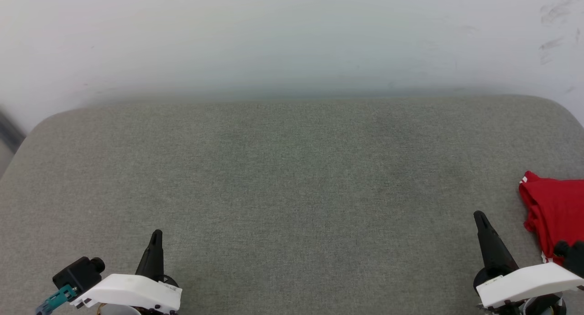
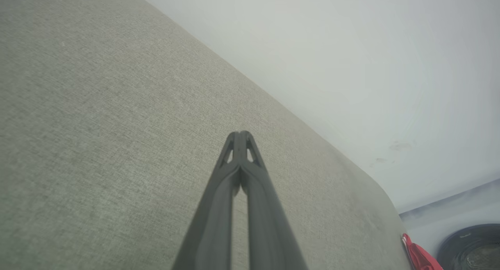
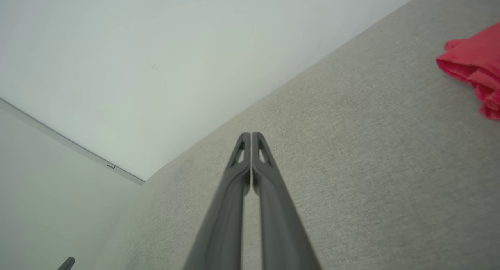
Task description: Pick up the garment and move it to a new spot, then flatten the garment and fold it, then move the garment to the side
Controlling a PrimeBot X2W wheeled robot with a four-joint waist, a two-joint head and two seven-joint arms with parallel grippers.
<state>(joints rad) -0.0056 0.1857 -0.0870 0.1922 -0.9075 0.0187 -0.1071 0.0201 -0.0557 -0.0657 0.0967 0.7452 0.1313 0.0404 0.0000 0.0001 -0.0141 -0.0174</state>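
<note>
A wide grey-green fabric pad (image 1: 292,178) is seen spread across the foreground, its far corners rounded and its weave fine. A pale wall (image 1: 273,37) is met right behind its far edge. Dark scuff marks (image 1: 554,14) are picked out high on the wall at the right. A dark strip (image 1: 8,130) is glimpsed by the pad's left corner. In the left wrist view, a dark round object (image 2: 474,246) is caught past a rounded corner, too blurred to be identified.

Garment (image 1: 554,210), beside the right gripper (image 1: 479,216), runs off the frame edge; its near end lies hidden behind that wrist.
</note>
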